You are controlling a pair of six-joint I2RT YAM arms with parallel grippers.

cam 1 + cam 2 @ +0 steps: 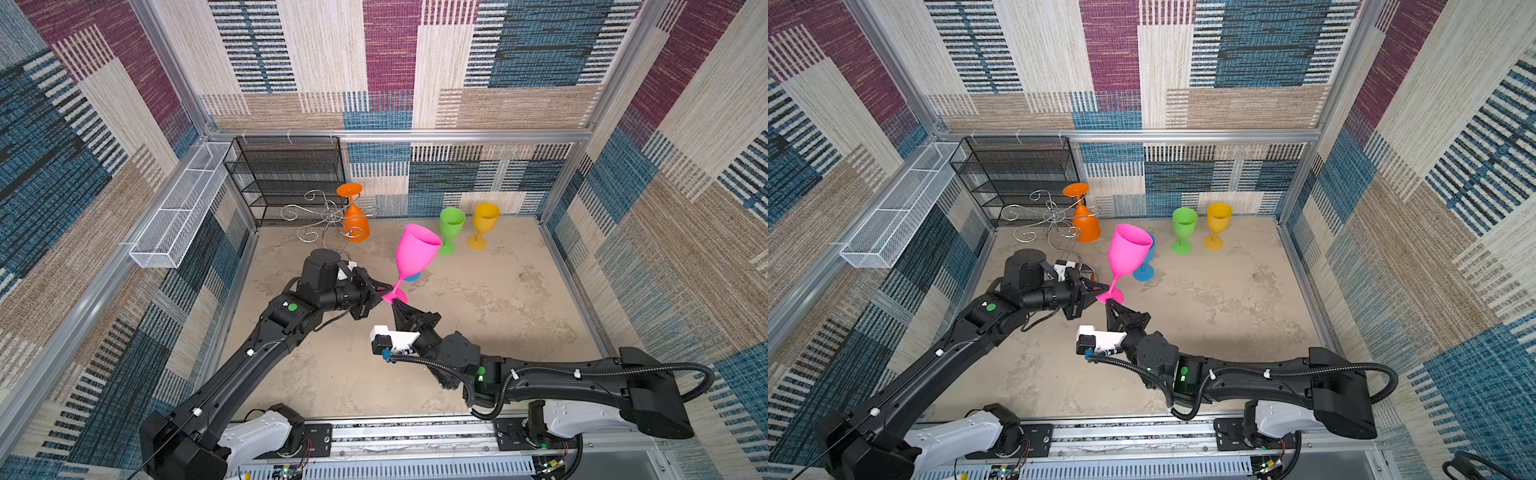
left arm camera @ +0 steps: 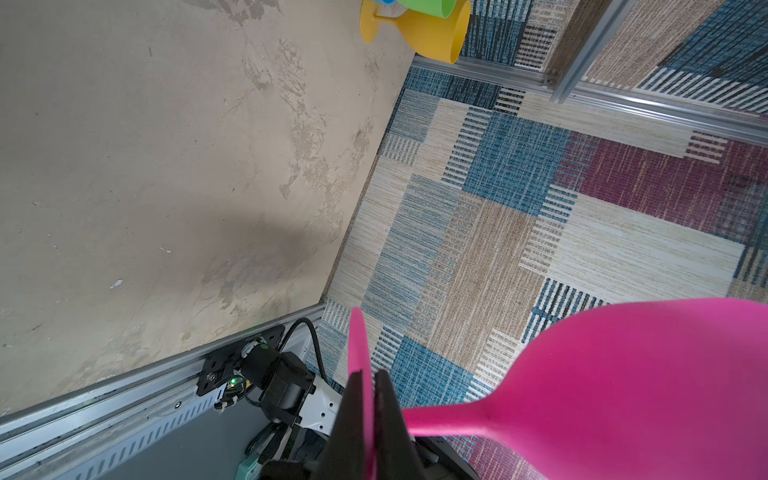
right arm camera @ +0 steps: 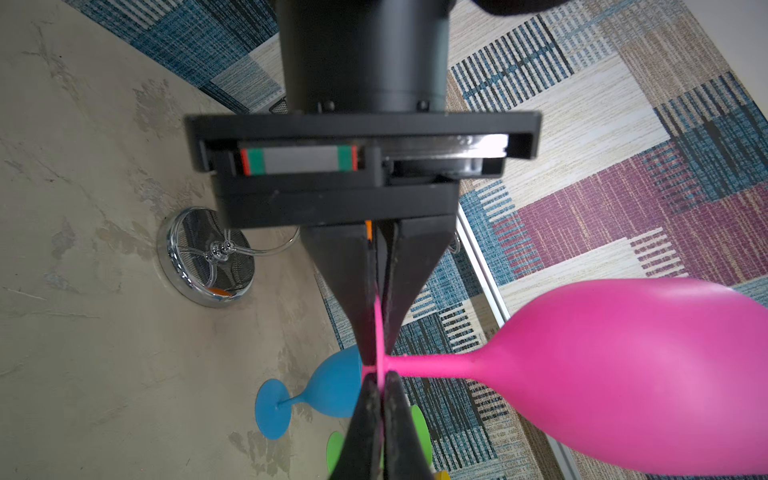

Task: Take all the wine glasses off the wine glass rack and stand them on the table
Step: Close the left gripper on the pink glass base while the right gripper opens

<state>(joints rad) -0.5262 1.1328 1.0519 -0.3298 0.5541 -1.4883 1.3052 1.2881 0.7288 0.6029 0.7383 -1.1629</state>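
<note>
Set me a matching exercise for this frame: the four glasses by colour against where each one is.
Glasses: 1 pink glass; 2 orange glass; 3 blue glass; 4 yellow glass.
Places: A upside down on the wine glass rack; B beside the green glass; C foot clamped by left gripper and right gripper; D upright, just behind the pink one.
Pairs: 1-C, 2-A, 3-D, 4-B.

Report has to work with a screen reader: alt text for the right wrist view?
The left gripper and right gripper both pinch the thin foot of a pink wine glass, its bowl large in the foreground. Beyond, a blue glass and the round mirrored base of the wine glass rack sit on the table.
</note>
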